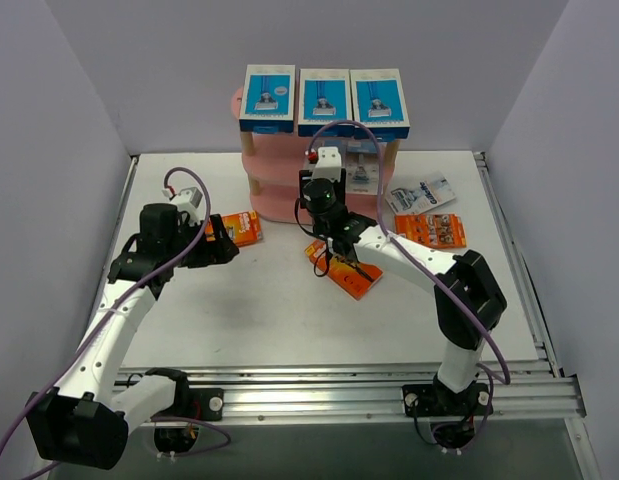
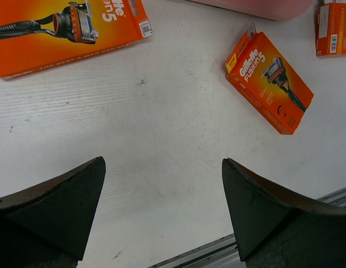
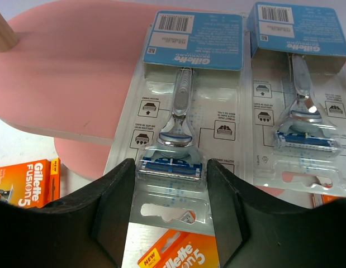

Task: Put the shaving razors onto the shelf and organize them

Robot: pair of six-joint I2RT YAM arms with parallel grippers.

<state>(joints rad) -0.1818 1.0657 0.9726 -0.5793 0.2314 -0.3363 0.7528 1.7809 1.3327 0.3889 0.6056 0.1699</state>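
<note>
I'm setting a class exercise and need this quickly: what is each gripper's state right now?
Left gripper: open, holding nothing.
Right gripper: closed on a clear blister pack.

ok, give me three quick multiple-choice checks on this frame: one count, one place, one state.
1. How many blue boxes are on the shelf top board? A one, B two, C three.
2. Where are the orange packs? A on the table, B on the shelf, C stacked on a blue box.
3. The left gripper is: A shut on a pack, B open and empty, C out of view.

1 C: three stand side by side up there.
2 A: all three lie flat on the white surface.
3 B: its fingers stand wide apart over bare table.
</note>
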